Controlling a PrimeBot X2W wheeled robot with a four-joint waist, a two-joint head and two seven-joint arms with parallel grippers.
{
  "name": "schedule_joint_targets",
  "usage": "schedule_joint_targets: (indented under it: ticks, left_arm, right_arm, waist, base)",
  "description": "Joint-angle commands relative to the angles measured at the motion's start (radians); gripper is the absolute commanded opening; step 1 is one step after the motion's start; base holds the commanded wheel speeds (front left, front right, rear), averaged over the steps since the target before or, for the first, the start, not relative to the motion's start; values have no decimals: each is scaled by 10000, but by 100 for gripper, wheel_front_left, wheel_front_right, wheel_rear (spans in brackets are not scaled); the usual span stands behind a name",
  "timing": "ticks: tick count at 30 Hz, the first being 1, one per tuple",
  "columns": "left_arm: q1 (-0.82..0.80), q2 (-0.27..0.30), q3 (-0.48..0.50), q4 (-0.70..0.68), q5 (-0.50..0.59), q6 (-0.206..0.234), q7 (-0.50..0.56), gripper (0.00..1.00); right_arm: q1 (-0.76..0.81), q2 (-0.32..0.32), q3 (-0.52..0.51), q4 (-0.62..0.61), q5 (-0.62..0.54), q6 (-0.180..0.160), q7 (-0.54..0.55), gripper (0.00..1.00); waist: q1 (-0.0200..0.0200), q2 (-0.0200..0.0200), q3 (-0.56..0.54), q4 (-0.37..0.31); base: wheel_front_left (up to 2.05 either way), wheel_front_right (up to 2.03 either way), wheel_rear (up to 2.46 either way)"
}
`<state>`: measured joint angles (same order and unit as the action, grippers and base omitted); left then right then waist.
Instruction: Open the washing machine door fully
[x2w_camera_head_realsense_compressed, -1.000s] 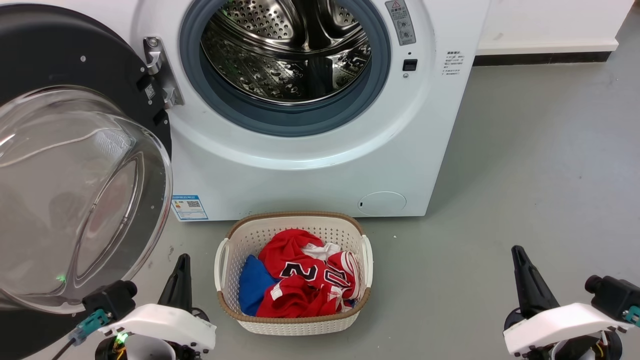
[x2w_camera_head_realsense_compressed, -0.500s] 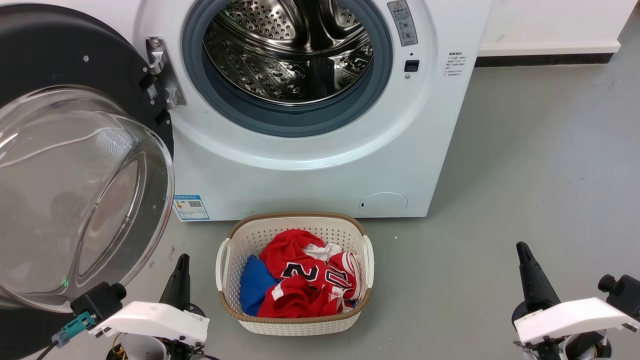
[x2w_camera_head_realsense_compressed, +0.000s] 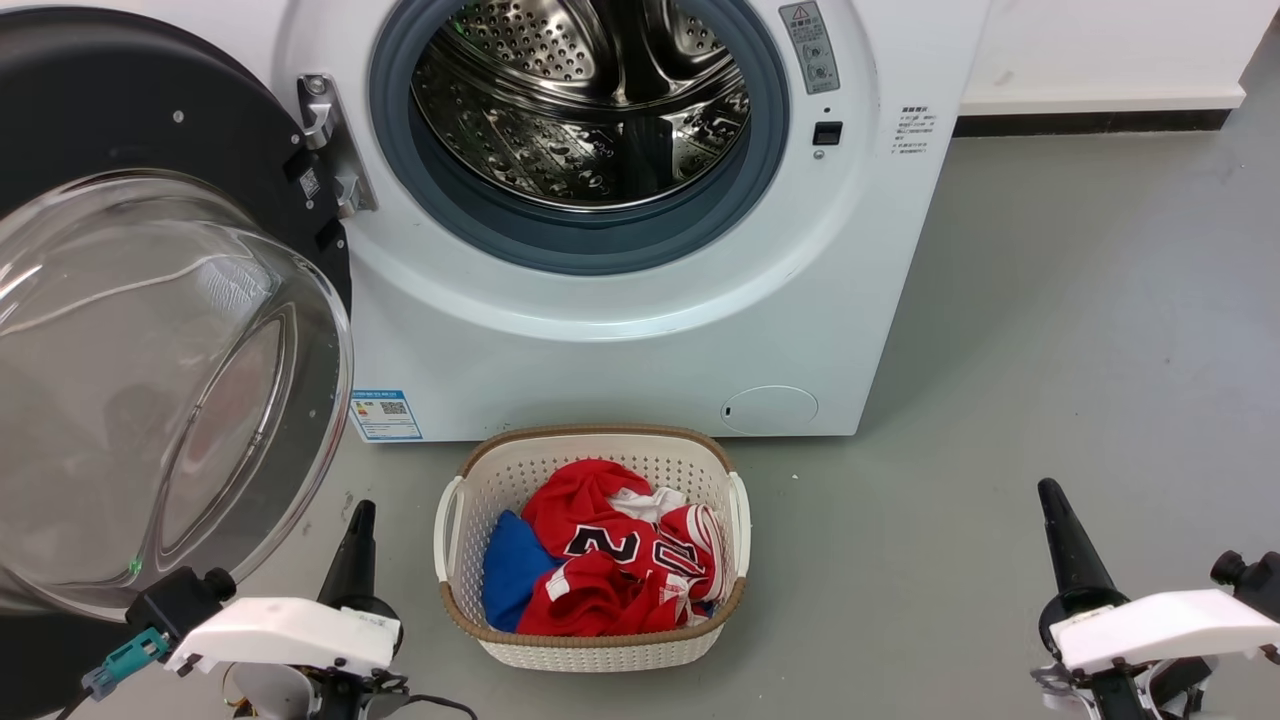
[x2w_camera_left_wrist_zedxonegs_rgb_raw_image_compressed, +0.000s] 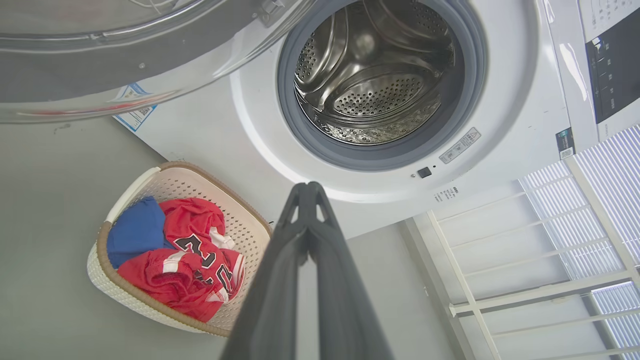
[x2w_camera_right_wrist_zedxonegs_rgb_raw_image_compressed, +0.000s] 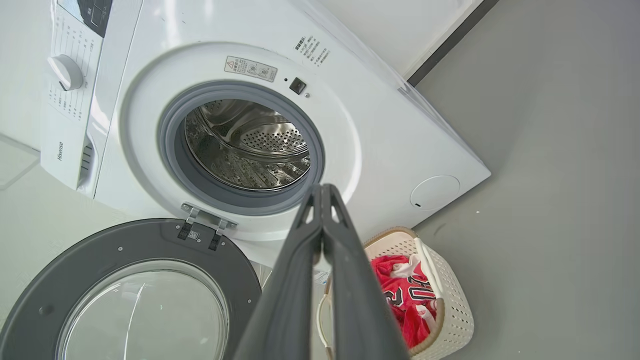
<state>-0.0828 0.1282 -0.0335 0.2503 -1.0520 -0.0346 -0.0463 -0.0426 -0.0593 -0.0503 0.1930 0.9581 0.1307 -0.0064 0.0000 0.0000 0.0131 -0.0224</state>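
Where the door stands: washing machine door (x2w_camera_head_realsense_compressed: 120, 110) swung wide, left of the washing machine (x2w_camera_head_realsense_compressed: 600, 350).
Writing: "Hisense", I think, on the panel (x2w_camera_right_wrist_zedxonegs_rgb_raw_image_compressed: 65, 125).
Room: bare floor (x2w_camera_head_realsense_compressed: 1050, 300) rightward.
My left jaws and right jaws: pressed together, empty.

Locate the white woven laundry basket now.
In the head view, lower centre: the white woven laundry basket sits on the grey floor directly before the white front-loading washing machine.
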Motion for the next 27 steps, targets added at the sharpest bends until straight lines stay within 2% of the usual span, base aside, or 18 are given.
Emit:
schedule_joint_targets:
  ticks: [1,27]
  left_arm:
    - [-209,7,99,-108,-253,-62,68,0]
    - [-275,-341,723,-94,-2610,-476,763,0]
  right_arm:
    - [-275,-12,-41,-68,299,1,43,0]
    - [-493,19,-282,188,3073,1,540,0]
  waist:
    - [0,0,-2,4]
    - [0,0,-38,85]
  base:
    - [0,0,0]
    - [0,0,0]
